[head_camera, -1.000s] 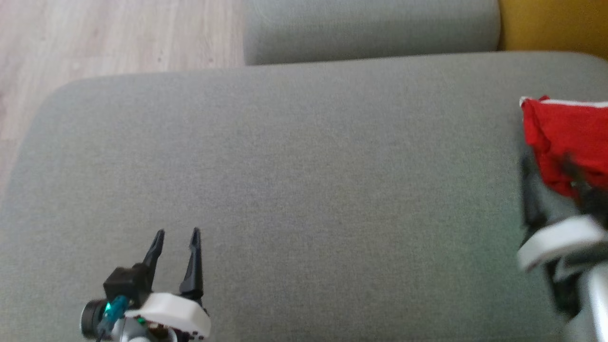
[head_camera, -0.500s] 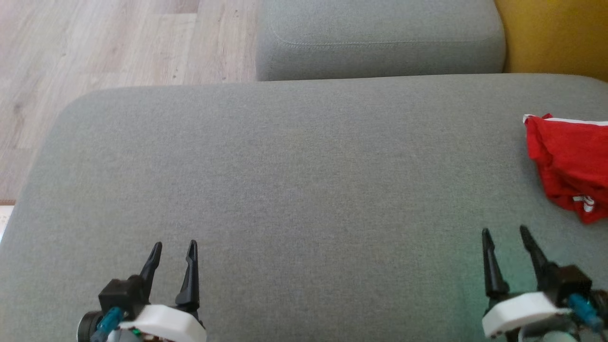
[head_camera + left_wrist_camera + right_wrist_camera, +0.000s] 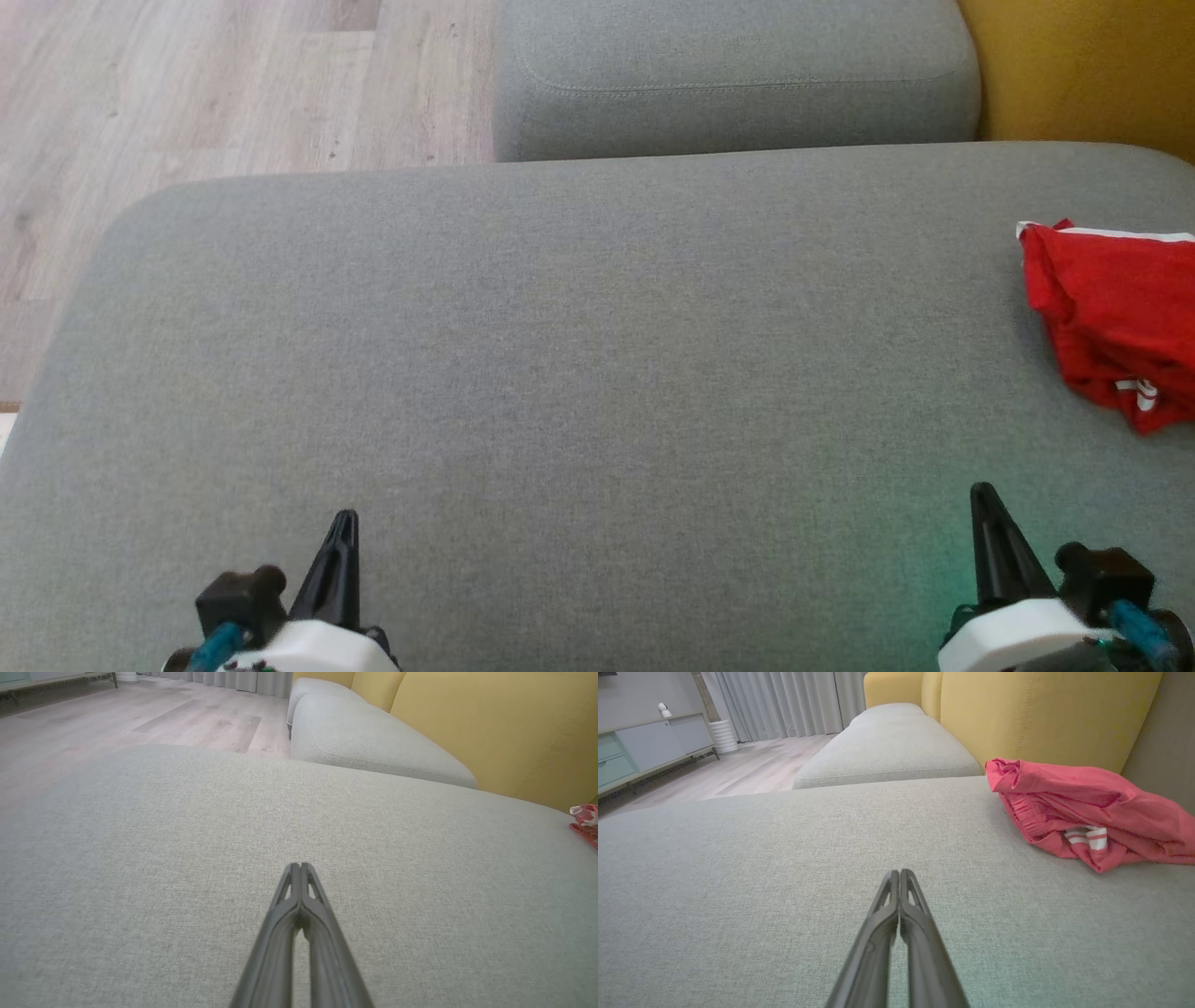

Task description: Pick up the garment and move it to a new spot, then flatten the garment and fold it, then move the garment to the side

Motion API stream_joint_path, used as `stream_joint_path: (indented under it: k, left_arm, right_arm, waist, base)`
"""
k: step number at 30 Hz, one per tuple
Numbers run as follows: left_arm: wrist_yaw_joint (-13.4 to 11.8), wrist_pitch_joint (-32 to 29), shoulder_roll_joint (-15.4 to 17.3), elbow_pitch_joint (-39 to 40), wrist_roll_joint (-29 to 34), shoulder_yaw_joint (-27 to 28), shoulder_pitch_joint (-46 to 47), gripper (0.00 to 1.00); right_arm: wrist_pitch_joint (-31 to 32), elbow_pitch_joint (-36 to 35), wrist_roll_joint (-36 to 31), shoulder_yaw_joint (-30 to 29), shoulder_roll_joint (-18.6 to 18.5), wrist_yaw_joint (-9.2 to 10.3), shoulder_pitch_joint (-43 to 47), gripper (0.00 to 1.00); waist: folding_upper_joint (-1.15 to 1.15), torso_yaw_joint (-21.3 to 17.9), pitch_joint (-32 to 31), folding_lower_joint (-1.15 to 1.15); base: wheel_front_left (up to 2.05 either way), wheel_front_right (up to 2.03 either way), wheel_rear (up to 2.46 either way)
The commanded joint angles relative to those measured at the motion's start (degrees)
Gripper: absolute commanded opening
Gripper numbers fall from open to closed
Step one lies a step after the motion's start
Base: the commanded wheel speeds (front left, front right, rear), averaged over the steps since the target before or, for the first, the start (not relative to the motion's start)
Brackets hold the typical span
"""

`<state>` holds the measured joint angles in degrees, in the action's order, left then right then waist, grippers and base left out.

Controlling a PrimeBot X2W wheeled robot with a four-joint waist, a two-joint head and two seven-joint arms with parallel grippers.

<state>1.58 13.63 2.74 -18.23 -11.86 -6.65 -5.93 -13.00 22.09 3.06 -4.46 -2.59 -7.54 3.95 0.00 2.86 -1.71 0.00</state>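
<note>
- Grippers: left gripper (image 3: pixel 344 527) at 7 o'clock of the head view, right gripper (image 3: pixel 985 504) at 5 o'clock. Fingers are pressed together on both, nothing between them.
- Both hang low over bare fabric, tips pointing to 12. Reads as a parked pose, clear of the work.
- Garment (image 3: pixel 1111 317): red with white trim, at 3 o'clock of the head view, partly cut by the frame edge. Well apart from left gripper, near right gripper but not touching.
- It lies in a loose bundle at the seat's side. That fits "moved to the side", though the fold looks rough; can't tell more.
- Surface: wide grey woven seat cushion (image 3: pixel 597 373), flat, soft, so cloth will drag.
- Room: second grey cushion (image 3: pixel 728 84) at 12, yellow backrest (image 3: pixel 1074 65) at 1, pale wood floor (image 3: pixel 187 93) at 10. Curtains (image 3: pixel 784 700) and low cabinet (image 3: pixel 640 742) in right wrist view.
</note>
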Motion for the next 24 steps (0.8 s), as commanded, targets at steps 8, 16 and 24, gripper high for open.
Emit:
stream_joint_path:
  k: [8,16,24]
  left_arm:
    - [0.6,-1.5,0.1,2.2,-6.1,1.4,2.6,0.0]
    - [1.0,-2.7,0.1,2.4,-11.4,2.2,3.2,0.0]
    - [1.4,-4.1,0.1,2.5,-16.7,3.0,3.9,0.0]
  right_arm:
    - [1.4,-2.4,7.0,-0.4,-0.3,0.01,-2.1,0.0]
    - [2.4,-3.0,13.0,-0.2,-0.3,0.01,-2.5,0.0]
    - [3.7,-3.5,18.8,-0.3,-0.3,0.01,-3.0,0.0]
  waist:
    - [0.0,-0.2,0.1,0.0]
    - [0.0,-0.4,0.3,0.0]
    - [0.0,-0.6,0.4,0.0]
  base:
    - [0.0,0.0,0.0]
    - [0.0,0.0,0.0]
    - [0.0,0.0,0.0]
